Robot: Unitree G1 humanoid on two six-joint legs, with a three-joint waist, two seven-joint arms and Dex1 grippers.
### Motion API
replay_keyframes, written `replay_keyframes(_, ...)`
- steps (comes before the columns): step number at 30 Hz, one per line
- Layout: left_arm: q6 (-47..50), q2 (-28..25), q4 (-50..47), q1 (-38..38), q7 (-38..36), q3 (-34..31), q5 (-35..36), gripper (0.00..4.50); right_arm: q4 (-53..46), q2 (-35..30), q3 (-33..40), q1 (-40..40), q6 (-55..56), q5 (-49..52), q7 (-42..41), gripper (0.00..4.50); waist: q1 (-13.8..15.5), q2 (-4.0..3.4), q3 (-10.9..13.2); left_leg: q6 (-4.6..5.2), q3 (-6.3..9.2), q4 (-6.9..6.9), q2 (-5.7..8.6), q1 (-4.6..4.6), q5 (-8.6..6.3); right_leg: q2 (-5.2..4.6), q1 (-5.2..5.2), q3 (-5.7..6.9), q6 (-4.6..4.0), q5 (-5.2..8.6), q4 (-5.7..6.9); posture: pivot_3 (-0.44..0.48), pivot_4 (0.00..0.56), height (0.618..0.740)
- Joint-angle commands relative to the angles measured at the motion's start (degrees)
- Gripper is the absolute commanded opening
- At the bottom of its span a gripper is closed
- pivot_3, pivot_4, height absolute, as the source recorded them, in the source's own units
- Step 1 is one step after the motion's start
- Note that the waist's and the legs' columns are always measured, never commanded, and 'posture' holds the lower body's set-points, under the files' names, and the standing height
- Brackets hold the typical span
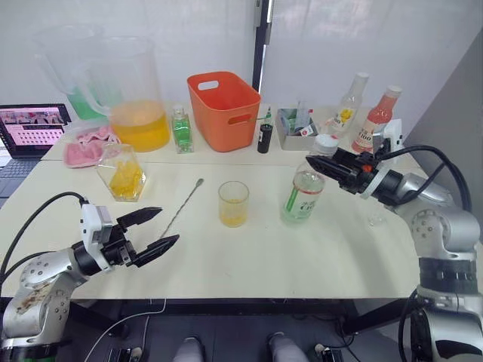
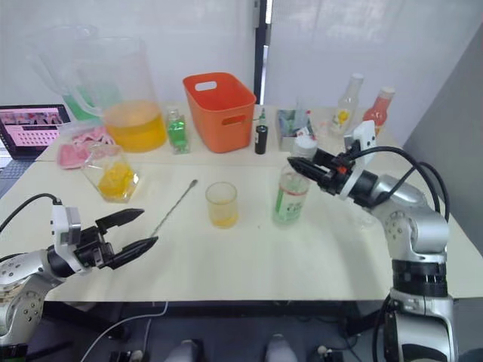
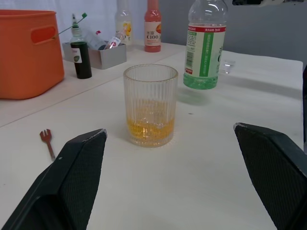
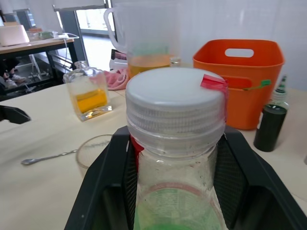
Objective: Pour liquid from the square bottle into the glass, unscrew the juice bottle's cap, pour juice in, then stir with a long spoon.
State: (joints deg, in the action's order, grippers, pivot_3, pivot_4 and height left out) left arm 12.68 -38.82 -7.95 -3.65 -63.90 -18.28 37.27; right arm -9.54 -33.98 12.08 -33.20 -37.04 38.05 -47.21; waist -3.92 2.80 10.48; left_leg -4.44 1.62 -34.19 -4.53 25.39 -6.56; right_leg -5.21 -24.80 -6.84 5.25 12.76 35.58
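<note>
Here the juice bottle (image 1: 303,194) hangs just above the desk (image 1: 249,256) at 3 o'clock of the glass (image 1: 233,204), the right hand (image 1: 326,167) closed around its neck under the white cap (image 4: 173,98). The left hand (image 1: 151,230) hovers wide open and empty at 8 o'clock of the glass, the long spoon (image 1: 181,205) lying between them. At 12 o'clock an orange basket (image 1: 223,108) stands beside a dark small bottle (image 1: 264,137); whether the cap is loosened is hard to tell.

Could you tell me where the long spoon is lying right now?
In the left eye view the long spoon lies flat on the table, left of the glass, between it and the square bottle, ahead of the open left gripper.
</note>
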Motion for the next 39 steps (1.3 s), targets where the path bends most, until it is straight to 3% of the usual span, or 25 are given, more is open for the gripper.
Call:
replay_keyframes(1,-0.24,-0.80,0.76,-1.86,-1.50,0.70,0.01,4.50,-9.63,0.51,1.08,1.61,-2.10,5.10,1.89,1.58,0.02,0.00,0.00,0.00,0.00,0.00,0.00,0.03,0.00,0.00,-0.02,0.00,0.00,0.00,0.00,0.000,0.150,0.717)
replay_keyframes(10,-0.26,-1.35,3.57,-5.09,-4.03,2.82,-0.67,4.50,-19.46,4.38,-7.55,4.86,-3.09,5.67,5.60,1.58,0.00,0.00,0.00,0.01,-0.01,-0.01,0.00,0.14,0.01,0.01,-0.19,-0.03,-0.01,-0.01,0.09,0.000,0.150,0.717)
replay_keyframes(24,-1.09,-2.60,1.22,-1.22,-3.54,0.34,-1.02,4.50,-16.54,9.70,-18.70,-0.16,0.29,-0.85,5.10,1.58,-0.03,0.01,0.00,0.15,-0.02,0.00,-0.10,0.20,0.10,0.08,-0.31,-0.01,-0.07,0.00,0.18,0.000,0.150,0.717)
replay_keyframes(39,-0.83,-3.52,0.04,-0.46,-2.69,-0.67,-1.09,4.50,-12.58,12.60,-22.76,1.03,3.97,-6.01,2.80,1.58,0.11,0.02,-0.01,0.14,-0.03,0.00,-0.14,0.20,0.10,0.11,-0.32,0.01,-0.10,0.00,0.20,0.000,0.150,0.717)
